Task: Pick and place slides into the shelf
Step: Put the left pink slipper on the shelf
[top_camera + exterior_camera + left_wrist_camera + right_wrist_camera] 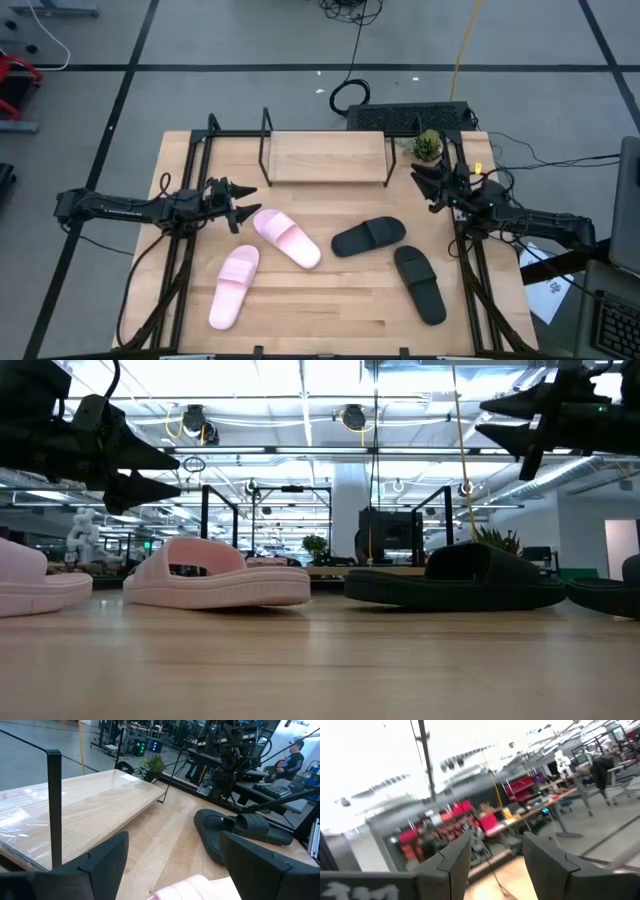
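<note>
Two pale pink slides lie sole-down on the table, one [287,238] mid-table and one [233,286] nearer the near-left corner. The black slides [368,236] [419,283] lie to their right. The shelf [327,157] stands at the far edge, and its board holds nothing. My left gripper [240,200] hovers open above the table, just left of the mid-table pink slide [200,887], pointing right. My right gripper [425,182] hovers open near the shelf's right end, pointing left. In the low view both grippers [160,475] [500,420] hang well above the slides [215,575] [455,575].
A small potted plant [427,145] stands at the far right, beside the shelf's right end. Black frame rails [185,250] [470,270] run along the table's left and right sides. A person [295,755] sits beyond the table's right side. Bare wood lies between the shelf and the slides.
</note>
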Motion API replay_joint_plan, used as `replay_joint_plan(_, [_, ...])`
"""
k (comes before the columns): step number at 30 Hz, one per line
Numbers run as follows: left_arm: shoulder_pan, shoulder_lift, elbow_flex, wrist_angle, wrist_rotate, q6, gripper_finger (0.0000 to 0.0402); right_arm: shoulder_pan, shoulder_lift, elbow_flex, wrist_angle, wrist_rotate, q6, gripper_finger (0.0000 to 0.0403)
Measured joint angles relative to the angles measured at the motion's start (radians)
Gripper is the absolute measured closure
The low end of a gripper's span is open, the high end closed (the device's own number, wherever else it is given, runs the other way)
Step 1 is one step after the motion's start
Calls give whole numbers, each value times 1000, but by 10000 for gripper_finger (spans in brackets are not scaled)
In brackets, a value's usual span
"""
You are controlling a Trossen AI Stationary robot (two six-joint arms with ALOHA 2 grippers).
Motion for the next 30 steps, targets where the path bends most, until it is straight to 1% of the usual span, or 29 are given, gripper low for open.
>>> replay_joint_plan(4, [0,0,0,44,-44,-18,91,0,0,0,72,3,59,234])
replay_joint_plan(8, [0,0,0,153,-55,-98,91,0,6,0,170,95,130,234])
replay_joint_plan(11, [0,0,0,278,-55,-126,91,0,17,0,290,123,110,234])
replay_joint_plan(15, [0,0,0,415,-55,-134,91,0,41,22,428,125,95,234])
replay_joint_plan(18, [0,0,0,477,-55,-139,91,0,66,56,435,79,57,234])
replay_joint_plan(20, [0,0,0,508,-55,-174,91,0,92,97,435,34,35,234])
replay_joint_plan(23, [0,0,0,554,-73,-247,91,0,141,158,444,-46,21,234])
replay_joint_plan(25, [0,0,0,594,-78,-257,91,0,191,205,432,-110,18,234])
replay_joint_plan(27, [0,0,12,613,-53,-255,91,0,249,272,426,-163,11,234])
replay_joint_plan(30, [-4,0,73,619,50,-236,91,0,345,393,365,-235,-15,234])
